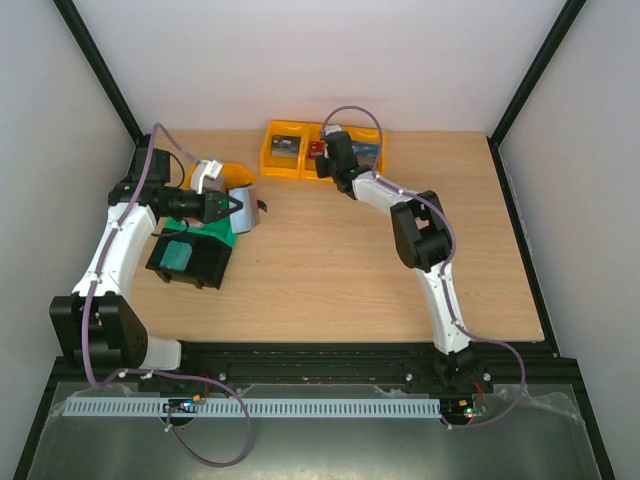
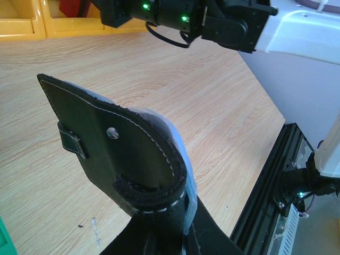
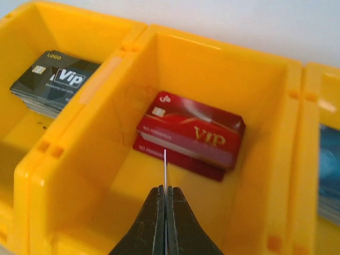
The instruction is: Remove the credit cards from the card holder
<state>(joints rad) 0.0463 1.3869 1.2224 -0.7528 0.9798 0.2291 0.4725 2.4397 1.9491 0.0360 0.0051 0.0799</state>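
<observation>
As far as can be made out from overhead, the card holder is held off the table by the left gripper, just right of the green bin and in front of a lone yellow bin. In the left wrist view the jaws are seen nearly closed, pinched on the holder's lower end. The black leather flap is tilted up, with its snap tab showing and the clear pockets peeking out behind. A teal card is seen lying in the black bin beside the green one.

Over at the back, the right gripper is hung over the middle one of the row of yellow bins. Its jaws are fully closed and a thin card is pinched between them. It's seen edge-on only, so the colour can't be told. Below it a small stack of red VIP cards is lying flat. A dark VIP stack is sat in the left bin, and blue cards in the right one.
</observation>
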